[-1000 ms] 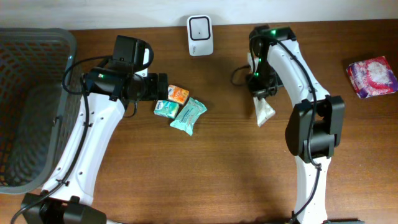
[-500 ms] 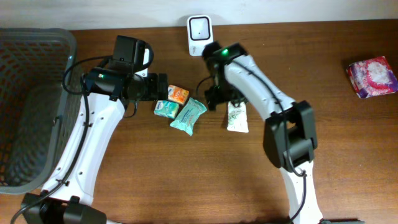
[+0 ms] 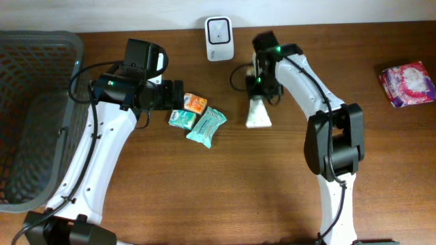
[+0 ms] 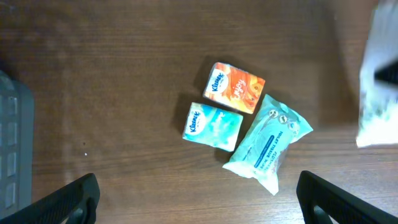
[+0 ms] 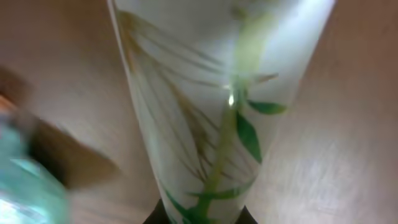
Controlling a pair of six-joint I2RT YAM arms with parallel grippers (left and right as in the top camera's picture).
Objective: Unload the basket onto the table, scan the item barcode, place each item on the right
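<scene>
A white plastic pouch (image 3: 259, 114) printed with green stems and leaves is pinched in the right gripper (image 3: 263, 87) over the brown wooden table (image 3: 204, 197). It sits just right of and nearer than the white box-shaped barcode scanner (image 3: 219, 29), which stands at the table's far edge. The pouch is narrow where it is clamped and fans wider toward its free end; whether that end touches the wood cannot be told. Seen from the right wrist camera it fills the view, translucent white with a leafy green sprig running up its middle, the dark jaws closed tight on its bottom edge. The right arm reaches from the near edge to the far side of the table, its elbow bent out to the right.

The left gripper (image 3: 176, 95) is spread wide and holds nothing. It is poised just left of a cluster of small packs, its arm arcing up from the near left corner.

The cluster has three packs. An orange tissue pack (image 3: 195, 103) lies farthest from the robot, with a teal tissue pack (image 3: 181, 119) nearer than it. A pale blue-green wipes pack (image 3: 206, 126) lies at their right, touching or nearly touching both.

One pink patterned pack (image 3: 407, 84) lies well apart at the far right. One grey mesh basket (image 3: 27, 61) fills the left edge. There is one scanner and one pouch.
</scene>
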